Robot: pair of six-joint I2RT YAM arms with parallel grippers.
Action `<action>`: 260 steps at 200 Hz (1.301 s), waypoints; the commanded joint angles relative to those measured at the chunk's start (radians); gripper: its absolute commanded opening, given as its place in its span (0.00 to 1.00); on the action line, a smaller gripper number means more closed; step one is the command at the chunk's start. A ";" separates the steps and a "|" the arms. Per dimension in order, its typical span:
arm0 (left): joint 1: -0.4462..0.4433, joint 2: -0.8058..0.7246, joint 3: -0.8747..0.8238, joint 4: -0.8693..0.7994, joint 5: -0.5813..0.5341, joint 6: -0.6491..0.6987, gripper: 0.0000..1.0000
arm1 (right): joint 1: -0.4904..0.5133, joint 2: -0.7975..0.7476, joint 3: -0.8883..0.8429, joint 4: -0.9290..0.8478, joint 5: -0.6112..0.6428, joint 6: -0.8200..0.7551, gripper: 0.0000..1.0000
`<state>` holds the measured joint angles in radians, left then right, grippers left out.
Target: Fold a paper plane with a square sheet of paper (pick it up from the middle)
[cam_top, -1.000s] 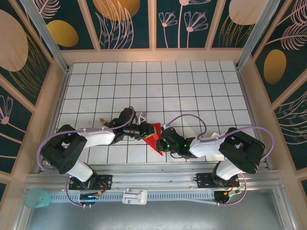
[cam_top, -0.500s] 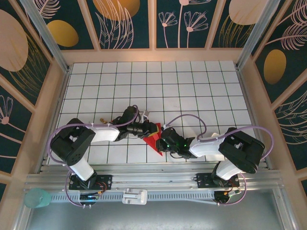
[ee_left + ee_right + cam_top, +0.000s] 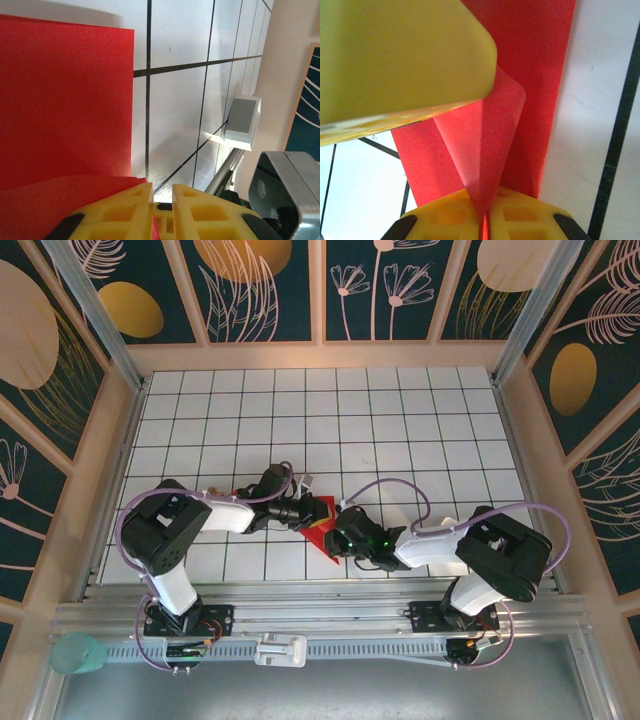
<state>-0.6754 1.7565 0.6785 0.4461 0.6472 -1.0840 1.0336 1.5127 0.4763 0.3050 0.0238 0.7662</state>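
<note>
The square sheet of paper (image 3: 318,530) is a creased red shape on the gridded table (image 3: 400,420), near the front middle. My right gripper (image 3: 334,531) comes at it from the right and is shut on a raised fold of it: in the right wrist view the red paper (image 3: 540,75) tapers down into the gripper (image 3: 485,207). My left gripper (image 3: 302,509) lies low over the sheet's left side, and one of its yellow fingers (image 3: 395,55) hangs over the fold. In the left wrist view the gripper (image 3: 161,187) is all but shut, with a yellow finger of the right gripper showing through a thin slit; red paper (image 3: 65,100) lies flat to its left.
Wooden walls (image 3: 130,410) fence the table on three sides. The small white thing just behind the grippers is part of the left one. A grey-white block (image 3: 242,120) sits by the table's rim. A teal cup (image 3: 78,652) stands on the front rail at the left.
The left arm's elbow has swung up and rightward while its gripper stayed at the sheet's left side. The right arm and the paper have hardly moved.
</note>
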 commanded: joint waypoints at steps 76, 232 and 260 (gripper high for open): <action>-0.005 0.012 0.032 0.017 0.035 0.027 0.21 | 0.000 -0.010 0.001 -0.097 -0.024 0.008 0.13; 0.088 -0.392 -0.180 -0.235 -0.097 0.088 0.20 | 0.000 -0.031 0.002 -0.136 0.011 0.030 0.11; 0.083 -0.338 -0.193 -0.169 -0.062 0.077 0.07 | -0.001 -0.033 0.007 -0.133 0.011 0.033 0.11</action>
<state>-0.5854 1.3777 0.4927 0.2565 0.5663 -0.9997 1.0336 1.4879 0.4778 0.2550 0.0177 0.7799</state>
